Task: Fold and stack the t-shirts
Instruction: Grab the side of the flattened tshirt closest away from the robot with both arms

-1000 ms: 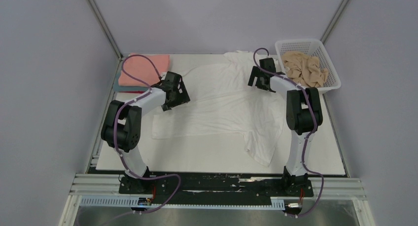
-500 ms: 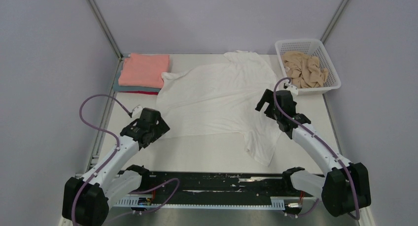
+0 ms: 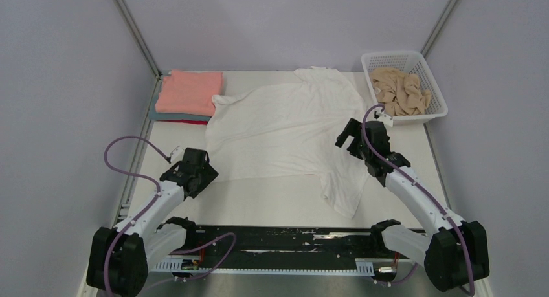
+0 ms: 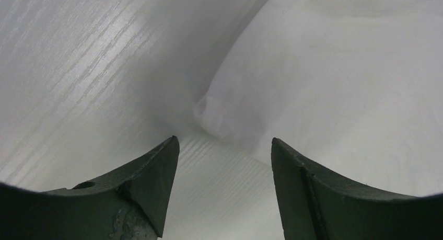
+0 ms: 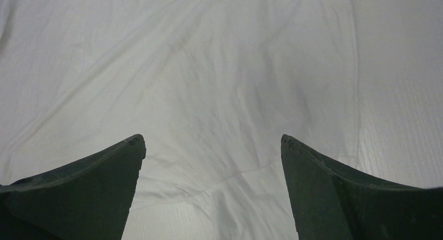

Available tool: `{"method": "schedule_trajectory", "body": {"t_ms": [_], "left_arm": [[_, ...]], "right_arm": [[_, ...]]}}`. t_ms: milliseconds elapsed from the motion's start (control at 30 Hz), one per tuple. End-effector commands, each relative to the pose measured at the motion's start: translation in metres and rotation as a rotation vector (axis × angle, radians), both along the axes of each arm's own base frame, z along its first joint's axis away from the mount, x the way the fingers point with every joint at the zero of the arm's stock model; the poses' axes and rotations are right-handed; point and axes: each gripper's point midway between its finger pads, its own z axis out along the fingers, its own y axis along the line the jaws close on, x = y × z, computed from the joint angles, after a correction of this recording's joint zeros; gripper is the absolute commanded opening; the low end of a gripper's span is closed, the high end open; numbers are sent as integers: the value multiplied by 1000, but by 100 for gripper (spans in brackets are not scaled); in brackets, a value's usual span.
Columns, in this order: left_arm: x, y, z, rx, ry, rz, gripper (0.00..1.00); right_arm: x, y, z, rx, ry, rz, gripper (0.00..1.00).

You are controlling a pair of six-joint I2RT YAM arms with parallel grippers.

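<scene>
The large white t-shirt (image 3: 285, 125) lies spread over the middle of the table, one part trailing toward the front at the right (image 3: 341, 190). My left gripper (image 3: 206, 174) is open and empty just off the shirt's near left corner (image 4: 230, 122), over bare table. My right gripper (image 3: 344, 138) is open and empty above the shirt's right side (image 5: 209, 83). A salmon-pink folded shirt (image 3: 190, 92) tops a stack with teal and red ones at the back left. The tan shirt (image 3: 400, 92) lies crumpled in the basket.
The white mesh basket (image 3: 434, 96) stands at the back right corner. Metal frame posts rise at the back corners. Bare table (image 3: 259, 203) shows in front of the shirt and along the right edge (image 3: 427, 180).
Both arms drew back toward the near side of the table within the last second. The left gripper has since edged toward the shirt's near left corner. The shirt lies about as flat as before.
</scene>
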Motion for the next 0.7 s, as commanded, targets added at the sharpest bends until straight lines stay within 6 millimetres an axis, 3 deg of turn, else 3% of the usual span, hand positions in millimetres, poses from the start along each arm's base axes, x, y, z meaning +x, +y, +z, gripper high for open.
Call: {"method": "schedule_trajectory", "body": {"t_ms": [0,200,400,467,500,567,667], "left_arm": [[13,1,-5,-17,-27,51,71],[14,3,-18,-16,-2,76,67],[21,4,-27,-12,17,93,54],[22,5,-27,-8,21,97,38],[23,5,-26,-10,16,96,22],[26,4,-25,-15,9,94,2],[27,4,-22,-11,1,90,0]], "right_arm": [[-8,3,2,22,8,10,100],[-17,2,-1,22,26,20,100],[-28,-3,-2,0,48,22,100],[-32,-6,-4,-15,63,20,100],[-36,-7,-6,-22,79,23,100],[-44,-7,-11,-31,125,34,100],[-62,1,-23,-53,225,89,97]]}}
